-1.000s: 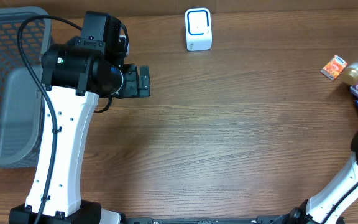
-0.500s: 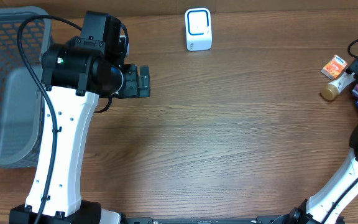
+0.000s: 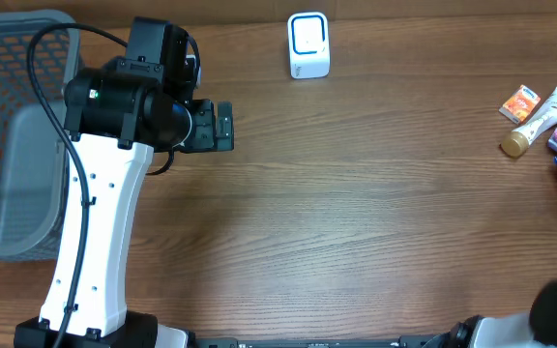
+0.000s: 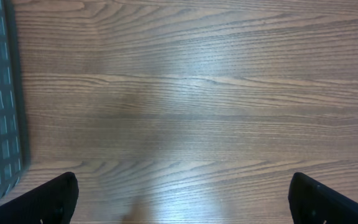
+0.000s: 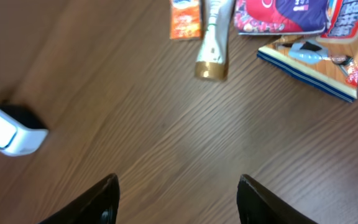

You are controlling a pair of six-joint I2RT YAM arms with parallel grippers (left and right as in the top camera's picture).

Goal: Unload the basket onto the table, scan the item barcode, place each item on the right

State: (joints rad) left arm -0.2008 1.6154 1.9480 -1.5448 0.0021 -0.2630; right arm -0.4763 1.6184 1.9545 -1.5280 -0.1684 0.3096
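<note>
No item looks scanned yet: you see left gripper (image 4: pixel 182 200) and right gripper (image 5: pixel 178 199) jaws spread empty, tube (image 3: pixel 533 124) well apart from scanner (image 3: pixel 308 45).

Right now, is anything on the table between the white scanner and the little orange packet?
No, just bare table between the white scanner and the orange packet. The overhead view shows it, and the right wrist view too.

At my table's 3 o'clock edge the white tube (image 3: pixel 540 120) lies flat, tan cap toward 7 o'clock, well apart from the blue-faced white scanner (image 3: pixel 308 45) at 12 o'clock.
</note>
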